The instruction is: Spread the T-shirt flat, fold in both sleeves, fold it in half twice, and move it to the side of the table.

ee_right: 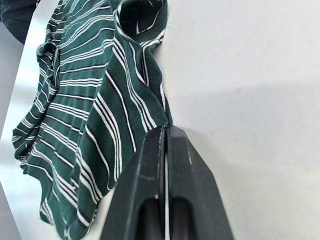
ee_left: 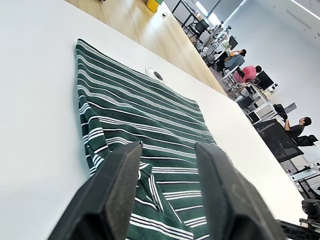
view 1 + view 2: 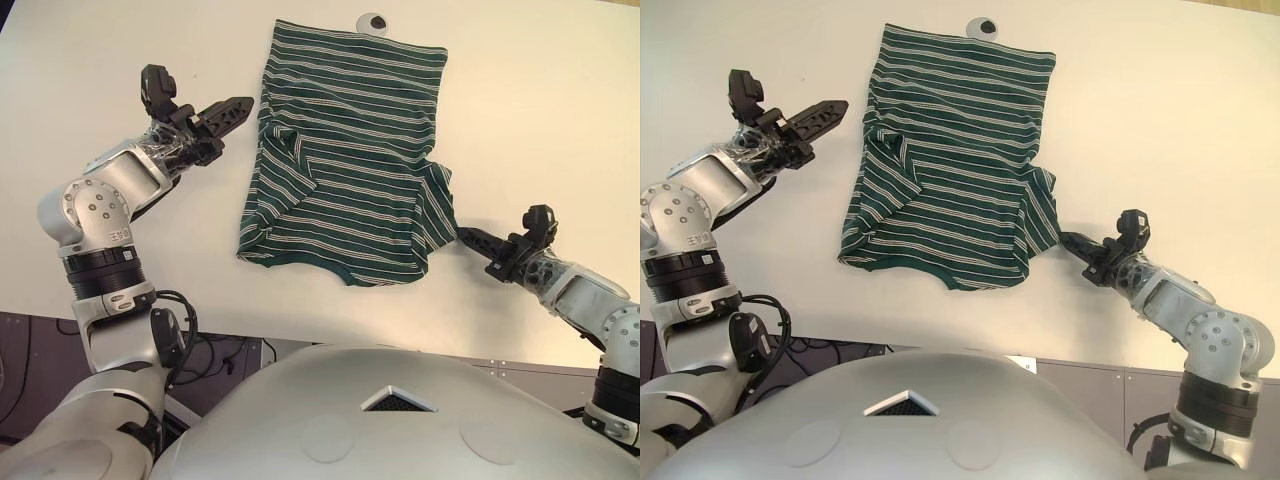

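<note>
The right end effector point(image 3: 466, 236) is held closed, its tip touching the T-shirt point(image 3: 350, 150) at the right sleeve, probably to settle it. The T-shirt is laid mid-table point(image 3: 540, 110), only the left sleeve seemingly folded in. The left end effector point(image 3: 238, 108) is held part open beside its left edge, likely for halving.

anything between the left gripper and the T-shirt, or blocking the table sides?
Nothing visible. The left gripper, part open, sits beside the left edge of the T-shirt with bare table below. A small round disc lies at the shirt's far edge, off both side routes.
</note>
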{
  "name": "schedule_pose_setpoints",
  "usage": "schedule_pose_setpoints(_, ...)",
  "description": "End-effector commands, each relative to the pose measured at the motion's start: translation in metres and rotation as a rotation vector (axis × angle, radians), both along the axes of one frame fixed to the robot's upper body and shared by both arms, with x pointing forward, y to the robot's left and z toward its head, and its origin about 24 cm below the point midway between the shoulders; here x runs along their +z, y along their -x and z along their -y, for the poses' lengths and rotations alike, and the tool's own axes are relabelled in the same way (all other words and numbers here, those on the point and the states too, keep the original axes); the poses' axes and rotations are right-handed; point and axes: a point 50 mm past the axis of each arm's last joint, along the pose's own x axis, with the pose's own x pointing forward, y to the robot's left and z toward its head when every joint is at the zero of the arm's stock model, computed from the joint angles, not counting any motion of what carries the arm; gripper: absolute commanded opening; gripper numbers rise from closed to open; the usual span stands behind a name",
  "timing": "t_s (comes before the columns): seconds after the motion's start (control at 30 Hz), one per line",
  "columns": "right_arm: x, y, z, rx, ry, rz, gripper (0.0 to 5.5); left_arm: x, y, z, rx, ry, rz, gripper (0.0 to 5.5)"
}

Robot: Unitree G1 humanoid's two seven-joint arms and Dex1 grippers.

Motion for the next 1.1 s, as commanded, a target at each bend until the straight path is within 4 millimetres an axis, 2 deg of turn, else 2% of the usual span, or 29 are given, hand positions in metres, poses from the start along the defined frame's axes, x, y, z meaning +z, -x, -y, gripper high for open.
schedule_pose_setpoints(0.03,0.000,0.001,-0.003,0.000,-0.021,-0.016,0.01,0.002,-0.003,-0.001,0.003,-0.013,0.008,1.92)
schedule_pose_setpoints(0.17,0.019,-0.011,-0.015,0.009,-0.144,0.074,0.01,0.003,-0.004,-0.001,0.007,-0.013,0.009,1.92)
schedule_pose_setpoints(0.37,0.048,-0.031,-0.052,0.100,-0.288,0.165,0.01,0.002,-0.006,0.000,0.012,-0.009,0.009,1.92)
schedule_pose_setpoints(0.47,0.048,-0.037,-0.068,0.138,-0.303,0.146,0.01,0.003,-0.008,0.001,0.007,-0.008,0.012,1.92)
schedule_pose_setpoints(0.63,0.035,-0.044,-0.086,0.171,-0.277,0.091,0.01,0.002,-0.011,0.003,0.003,-0.008,0.009,1.92)
schedule_pose_setpoints(0.77,0.035,-0.047,-0.090,0.186,-0.314,0.099,0.63,0.002,-0.011,0.000,0.003,-0.020,0.013,1.92)
schedule_pose_setpoints(0.83,0.038,-0.048,-0.089,0.190,-0.335,0.119,0.97,0.000,-0.006,-0.003,-0.028,-0.080,0.035,1.92)
schedule_pose_setpoints(0.9,0.045,-0.045,-0.080,0.202,-0.346,0.150,1.39,-0.008,0.005,-0.014,-0.119,-0.310,0.108,1.92)
schedule_pose_setpoints(0.97,0.046,-0.031,-0.053,0.251,-0.186,0.210,1.71,-0.018,0.032,-0.031,-0.363,-0.607,0.292,1.92)
schedule_pose_setpoints(1.03,0.039,-0.007,-0.022,0.349,0.017,0.261,1.89,-0.027,0.072,-0.053,-0.747,-0.880,0.538,1.92)
schedule_pose_setpoints(1.1,0.023,0.022,0.002,0.510,0.216,0.298,1.94,-0.034,0.108,-0.072,-1.020,-0.971,0.671,2.09)
